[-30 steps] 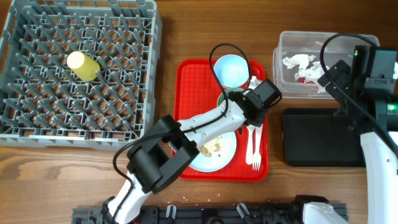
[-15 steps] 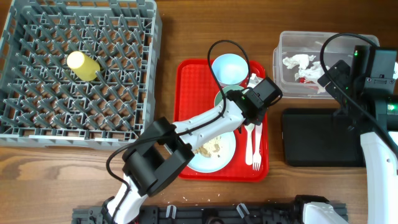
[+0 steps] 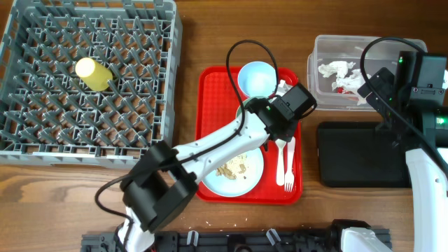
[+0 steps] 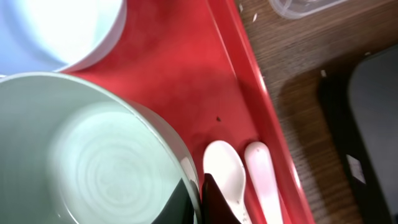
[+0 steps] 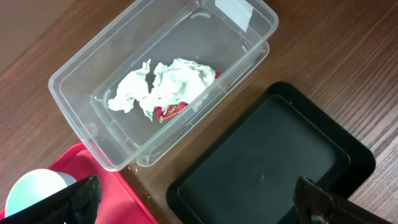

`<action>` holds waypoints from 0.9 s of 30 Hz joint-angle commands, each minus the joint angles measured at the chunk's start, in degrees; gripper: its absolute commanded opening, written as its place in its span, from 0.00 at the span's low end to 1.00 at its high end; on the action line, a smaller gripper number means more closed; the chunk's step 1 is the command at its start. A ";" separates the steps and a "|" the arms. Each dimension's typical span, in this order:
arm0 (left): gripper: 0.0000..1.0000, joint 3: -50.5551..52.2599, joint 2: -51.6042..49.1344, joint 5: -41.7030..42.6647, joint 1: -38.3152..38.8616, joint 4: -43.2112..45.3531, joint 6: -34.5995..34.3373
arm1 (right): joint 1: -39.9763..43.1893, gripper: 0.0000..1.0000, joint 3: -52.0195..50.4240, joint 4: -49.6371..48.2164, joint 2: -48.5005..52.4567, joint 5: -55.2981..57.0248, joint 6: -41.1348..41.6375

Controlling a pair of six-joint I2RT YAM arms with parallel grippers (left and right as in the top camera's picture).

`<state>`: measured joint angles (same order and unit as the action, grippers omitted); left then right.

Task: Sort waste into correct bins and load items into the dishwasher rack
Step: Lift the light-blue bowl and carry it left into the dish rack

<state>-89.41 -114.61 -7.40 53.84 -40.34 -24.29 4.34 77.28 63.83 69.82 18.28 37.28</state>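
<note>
dishwasher rack [image 3: 42,150]: sits at the far left of the table. one small yellow cup [image 3: 94,73] lies on its side on the pegs, near the middle.

red serving tray [image 3: 210,91]: sits at centre, just right of the rack. it carries:
- pale blue bowl [image 3: 257,77], upright, at the rear.
- pale blue plate [image 3: 245,183], at the front, with beige food scraps [image 3: 234,166] on it.
- white spoon [image 4: 225,174] and white fork [image 4: 266,183], side by side along the right edge. the spoon head lies near the green bowl.

left gripper [image 4: 198,193]: clenched on the rim of the pale green bowl, holding it just above the red tray, with one finger inside the wall and one outside.

clear tub [image 5: 81,112]: sits right of the red tray, at the rear. it holds crumpled white napkins [image 5: 165,84] and a red-and-white wrapper [image 5: 169,111].

black tray [image 5: 273,162]: sits in front of the tub, close to it. nothing shows inside.

right gripper [image 5: 196,190]: fully released and holding nothing. it hangs above the tub and the black tray.
</note>
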 commanded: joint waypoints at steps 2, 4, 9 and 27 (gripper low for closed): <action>0.04 -0.09 6.25 0.48 -0.66 -1.33 -0.13 | 0.17 1.00 -0.04 -0.13 0.22 1.14 0.24; 0.04 -0.09 10.64 0.48 -2.51 -1.95 -0.15 | 0.17 1.00 -0.04 -0.13 0.22 1.14 0.26; 0.04 -0.09 22.27 3.48 -11.39 -3.43 -0.11 | 0.17 1.00 -0.04 -0.13 0.22 1.14 0.26; 0.04 -0.07 14.12 64.74 -65.85 -3.85 3.32 | 0.17 1.00 -0.04 -0.13 0.22 1.14 0.24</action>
<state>-89.30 -95.37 47.86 -8.51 -44.14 -22.76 4.34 77.28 63.86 69.82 18.28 37.28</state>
